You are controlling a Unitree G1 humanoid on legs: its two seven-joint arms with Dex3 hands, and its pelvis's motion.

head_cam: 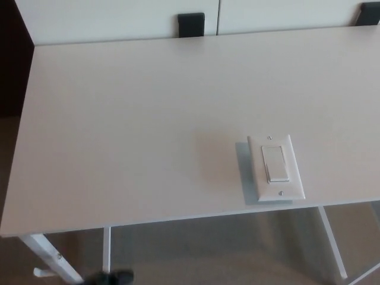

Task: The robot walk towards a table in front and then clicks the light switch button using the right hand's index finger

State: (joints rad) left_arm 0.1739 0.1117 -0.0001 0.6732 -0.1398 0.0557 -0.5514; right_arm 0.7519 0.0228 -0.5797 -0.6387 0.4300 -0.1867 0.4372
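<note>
The light switch lies flat near the table's near right edge; with the right hand unseen and a dark bit at bottom left perhaps the left hand's fingertips, spread untellable, approach its rocker from above.

A white table bears one light switch lying flat.

Two black brackets behind far edge.
</note>
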